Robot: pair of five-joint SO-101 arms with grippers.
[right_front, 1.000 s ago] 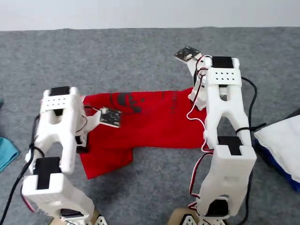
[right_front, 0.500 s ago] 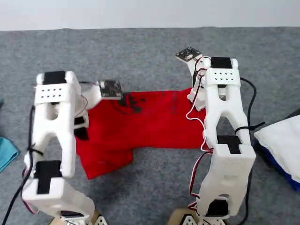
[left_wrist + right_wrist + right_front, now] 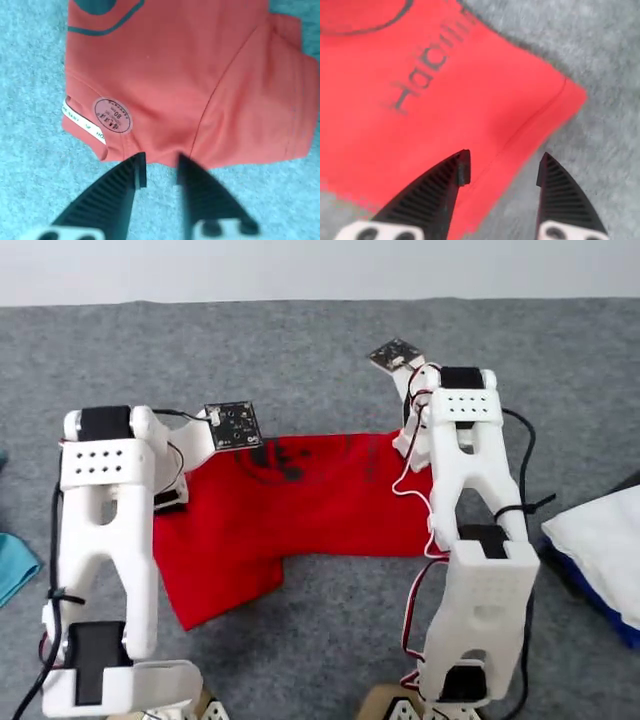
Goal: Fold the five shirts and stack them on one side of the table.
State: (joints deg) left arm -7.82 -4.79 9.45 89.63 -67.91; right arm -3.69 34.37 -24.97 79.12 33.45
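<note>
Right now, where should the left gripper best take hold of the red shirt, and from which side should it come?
Probably the edge beside the neck label of the red shirt. The shirt lies flat on the table, so only its border can be pinched. The left gripper hangs just outside that edge, slightly open; come in low from that outer side.

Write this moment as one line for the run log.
left gripper: open, at red shirt edge by collar | right gripper: open, over shirt corner | shirt: folded in half lengthwise on table
</note>
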